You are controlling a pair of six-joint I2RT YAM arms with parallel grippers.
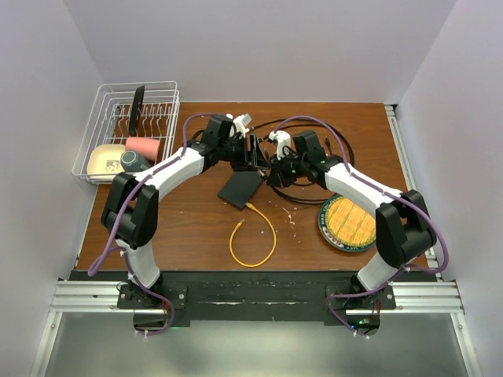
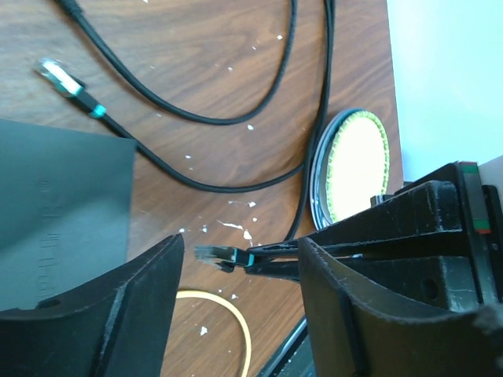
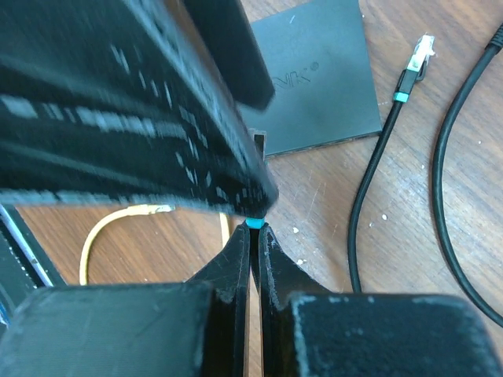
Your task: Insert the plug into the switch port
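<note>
Left wrist view gives the relation that matters: the plug (image 2: pixel 211 253), a small connector, hangs between the two left fingers (image 2: pixel 118 314) without touching either. Its nose points at the switch (image 2: pixel 63 204), which lies flat on the bench (image 2: pixel 236 47) just beside it. The right jaws are closed on the plug's rear end, where a teal band (image 3: pixel 255 224) shows between their thin tips. The left jaws stand open around the plug and grip nothing. The plug's long axis runs roughly toward the switch, with a short gap between them

Top external view places both wrists together above the far right corner of the switch (image 1: pixel 240 188). The right arm carries the plug, and the left is equally near. The socket row shows in no view, so I cannot tell which edge of the switch faces the plug. One end of a yellow cable (image 1: pixel 253 236) reaches the switch's near edge, which suggests the sockets are there. If so, the plug would likely need turning and bringing round before it goes in

The bench is dark wood flecked with white crumbs (image 1: pixel 287 212), boxed in by pale walls. A second plug (image 2: pixel 67 82) lies loose on it beside loops of black cable (image 2: pixel 212 119). A round plate (image 1: pixel 348 222) sits to the right, and a wire rack (image 1: pixel 137 85) stands at the far left
</note>
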